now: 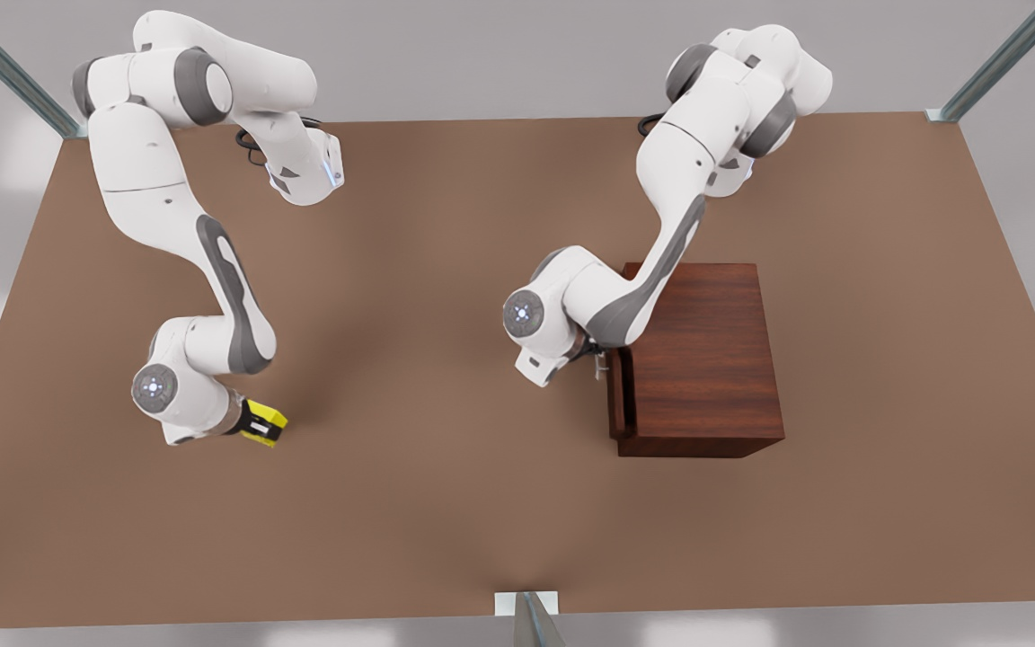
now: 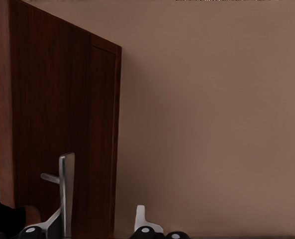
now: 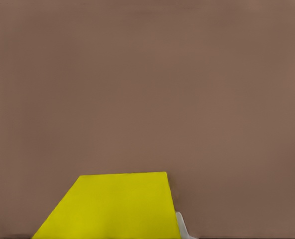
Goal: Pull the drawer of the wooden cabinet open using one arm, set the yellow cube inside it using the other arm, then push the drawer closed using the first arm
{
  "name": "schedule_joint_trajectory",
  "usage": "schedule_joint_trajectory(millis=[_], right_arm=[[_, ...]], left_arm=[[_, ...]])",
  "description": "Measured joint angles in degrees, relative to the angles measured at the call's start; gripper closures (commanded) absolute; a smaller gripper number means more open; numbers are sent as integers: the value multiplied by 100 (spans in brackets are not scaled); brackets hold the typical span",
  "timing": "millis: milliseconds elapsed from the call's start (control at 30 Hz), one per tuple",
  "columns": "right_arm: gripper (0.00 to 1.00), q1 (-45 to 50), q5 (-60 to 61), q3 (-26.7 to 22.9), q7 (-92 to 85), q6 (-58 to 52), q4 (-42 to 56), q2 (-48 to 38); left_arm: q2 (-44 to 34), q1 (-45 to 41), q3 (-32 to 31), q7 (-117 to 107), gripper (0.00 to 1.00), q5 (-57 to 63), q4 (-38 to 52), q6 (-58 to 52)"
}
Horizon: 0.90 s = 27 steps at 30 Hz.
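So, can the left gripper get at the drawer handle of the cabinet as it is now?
Probably yes. The left gripper is already at the front of the wooden cabinet, fingers open, with the silver handle just inside one finger. Nothing blocks it. The right gripper is far off at the yellow cube.

We find no text, label, brand mark, number or sign that can be read in any of the views.
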Motion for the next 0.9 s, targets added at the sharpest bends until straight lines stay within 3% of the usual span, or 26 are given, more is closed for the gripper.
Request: schedule_joint_trajectory(millis=[267, 500, 667, 767, 867, 900], right_arm=[[31, -212, -29, 48, -365, -1144, 1777, -341], [34, -599, -30, 118, -1216, -2485, 1573, -1708], [34, -578, -25, 253, -1707, -2938, 1421, -1917], [37, -546, -21, 297, -1941, -3067, 1475, -1872], [37, -22, -24, 334, -2048, -3122, 1870, -1560], [37, 231, -29, 339, -2045, -3137, 2041, -1430]], left_arm=[[0, -196, -16, -132, 30, -39, 53, 234], [0, -378, -20, -233, 30, -140, 201, 403], [-112, -428, -53, -297, 29, -461, 771, 279], [-730, 175, -60, -259, 26, -994, 1049, -131], [-1164, 1504, -52, -28, 3, -1407, 1080, -600], [-1259, 1931, -48, 48, 2, -1528, 1082, -722]])
